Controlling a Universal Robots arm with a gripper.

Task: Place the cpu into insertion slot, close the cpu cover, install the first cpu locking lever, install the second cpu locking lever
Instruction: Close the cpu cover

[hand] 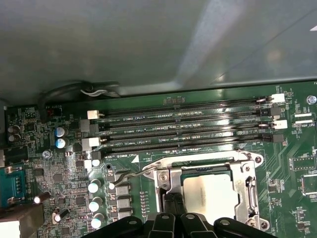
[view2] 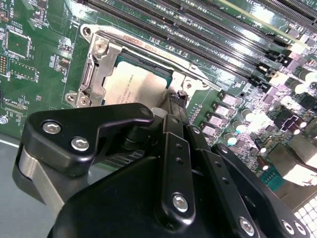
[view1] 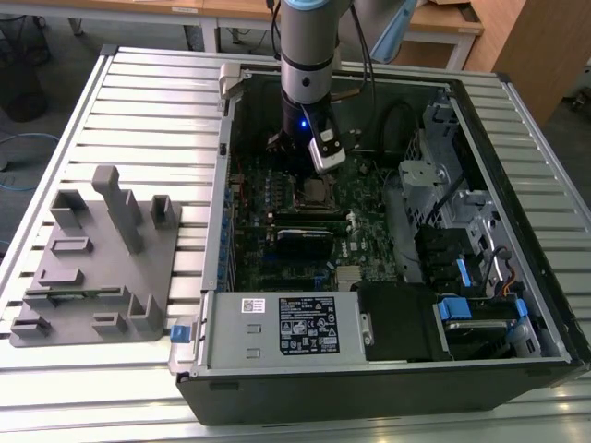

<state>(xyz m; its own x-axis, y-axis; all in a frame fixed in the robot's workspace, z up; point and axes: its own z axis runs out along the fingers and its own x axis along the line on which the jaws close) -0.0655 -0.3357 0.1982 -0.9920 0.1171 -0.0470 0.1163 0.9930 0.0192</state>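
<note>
Cpu (hand: 210, 191) seated under cpu cover (hand: 246, 191); hand (hand: 171, 202) clenched at cover's edge, just beside cpu.

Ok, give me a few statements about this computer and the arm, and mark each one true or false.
1. The chip sits on the green board. True.
2. The metal cover lies flat around the chip. True.
3. The gripper hangs over the grey tray. False: it is inside the computer case, right at the chip.
4. The computer case has its side panel on. False: it lies open, with the board showing.
</note>
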